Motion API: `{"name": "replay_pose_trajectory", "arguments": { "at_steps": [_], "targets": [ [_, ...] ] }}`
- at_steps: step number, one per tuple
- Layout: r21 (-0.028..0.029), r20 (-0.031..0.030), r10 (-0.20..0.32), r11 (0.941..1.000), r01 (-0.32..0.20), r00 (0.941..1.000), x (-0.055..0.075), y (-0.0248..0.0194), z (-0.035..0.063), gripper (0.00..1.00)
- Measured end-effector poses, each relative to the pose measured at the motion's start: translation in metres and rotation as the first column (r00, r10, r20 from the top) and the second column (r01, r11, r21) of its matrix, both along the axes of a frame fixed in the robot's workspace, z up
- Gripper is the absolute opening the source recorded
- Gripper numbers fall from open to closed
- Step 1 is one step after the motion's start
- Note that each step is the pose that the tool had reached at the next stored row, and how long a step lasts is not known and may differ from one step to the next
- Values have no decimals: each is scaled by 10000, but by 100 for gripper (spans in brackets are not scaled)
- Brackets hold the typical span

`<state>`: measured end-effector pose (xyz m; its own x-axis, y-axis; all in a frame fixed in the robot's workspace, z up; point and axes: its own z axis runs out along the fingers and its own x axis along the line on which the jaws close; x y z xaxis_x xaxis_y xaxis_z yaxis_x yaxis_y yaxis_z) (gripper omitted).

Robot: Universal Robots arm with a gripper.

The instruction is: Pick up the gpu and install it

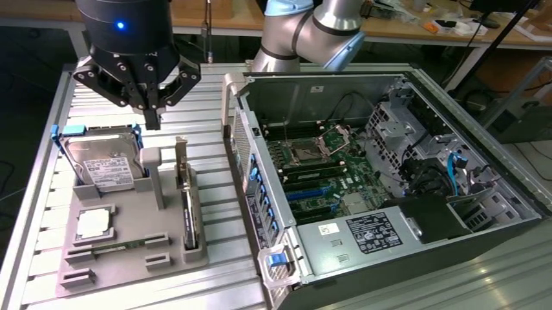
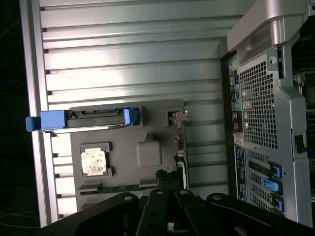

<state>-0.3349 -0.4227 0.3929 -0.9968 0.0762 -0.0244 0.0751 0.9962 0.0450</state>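
Observation:
The gpu (image 1: 189, 210) stands on its edge in a slot of the grey holder (image 1: 129, 261), its silver end bracket pointing up at the far end. In the wrist view the gpu (image 2: 180, 147) appears edge-on as a thin line on the holder (image 2: 147, 110). My gripper (image 1: 152, 120) hangs above the far end of the holder, between the hard drive and the gpu bracket, clear of both. Its fingers are shut together with nothing between them. The black fingers (image 2: 160, 196) point down toward the holder near the gpu's end.
On the holder sit a silver hard drive (image 1: 103, 161) in a blue caddy, a cpu (image 1: 93, 223) and a narrow memory stick (image 1: 116, 245). The open computer case (image 1: 483, 219) lies to the exterior view's right, its motherboard (image 1: 328, 171) exposed, on a ribbed metal table (image 1: 207, 116).

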Motion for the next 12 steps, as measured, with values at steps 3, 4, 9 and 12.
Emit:
{"name": "replay_pose_trajectory", "arguments": {
  "at_steps": [3, 4, 9, 12],
  "targets": [
    [0, 0, 0, 10000, 0, 10000, -21, -1, 0, 11],
    [0, 0, 0, 10000, 0, 10000, -29, -1, 0, 11],
    [0, 0, -1, 10000, 1, 10000, -64, -3, 0, 11],
    [0, 0, 0, 10000, 0, 10000, -87, -4, 0, 11]
  ]
}}
